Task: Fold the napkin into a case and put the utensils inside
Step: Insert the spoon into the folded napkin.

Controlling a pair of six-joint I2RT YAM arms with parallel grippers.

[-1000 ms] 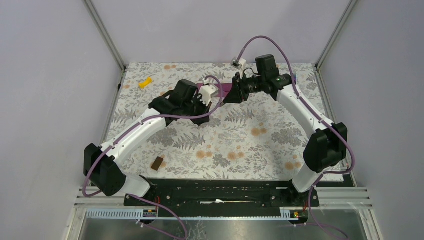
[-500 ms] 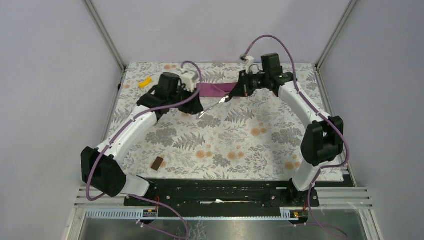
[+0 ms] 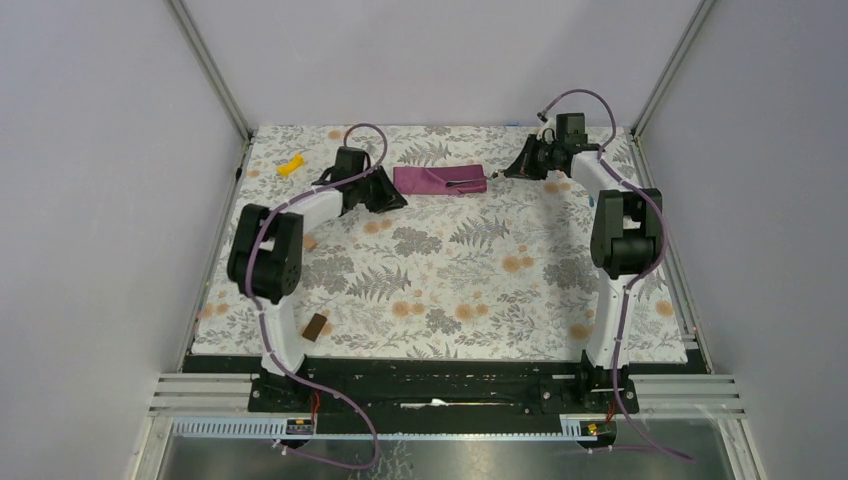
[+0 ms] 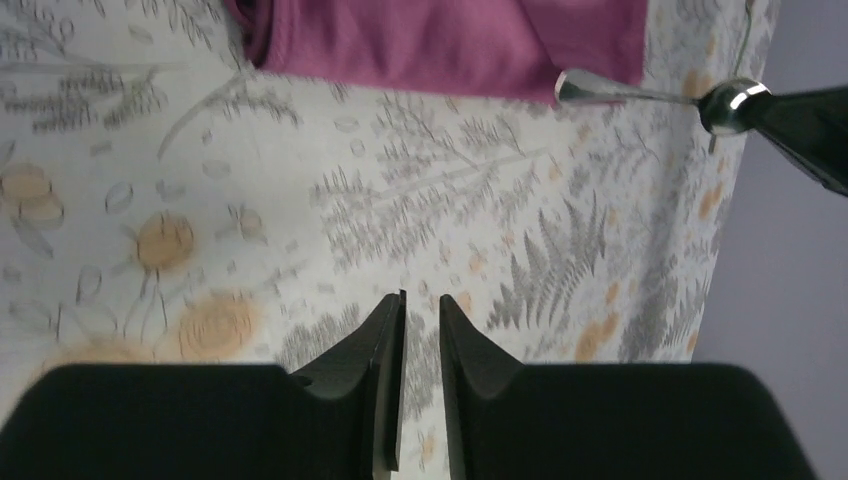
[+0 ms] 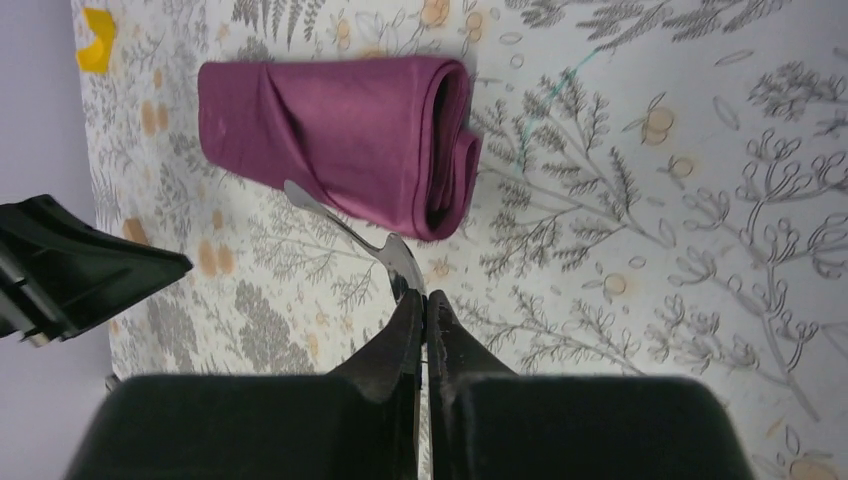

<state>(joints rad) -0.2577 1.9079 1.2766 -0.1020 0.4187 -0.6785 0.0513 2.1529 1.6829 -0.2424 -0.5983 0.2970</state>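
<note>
The napkin, folded into a plum-magenta case (image 3: 440,180) (image 5: 335,135) (image 4: 440,45), lies at the back middle of the table. My right gripper (image 3: 517,168) (image 5: 425,295) sits just right of it and is shut on the silvery head of a spoon (image 5: 345,228) (image 4: 640,95). The spoon's handle tip reaches the case's near edge. My left gripper (image 3: 392,197) (image 4: 420,297) hovers left of the case, jaws a narrow gap apart with nothing between them. The case's rolled open end (image 5: 452,150) faces the right gripper. No fork shows.
A small yellow piece (image 3: 290,165) (image 5: 97,25) lies at the back left. A brown block (image 3: 316,326) sits near the front left. Aluminium frame posts and grey walls close in the floral table's back and sides.
Both grippers have drawn apart, left one toward the back, right one rightward with the spoon. The right jaws closed; the left jaws opened, then narrowed. Both arms have reached down and toward the back.
</note>
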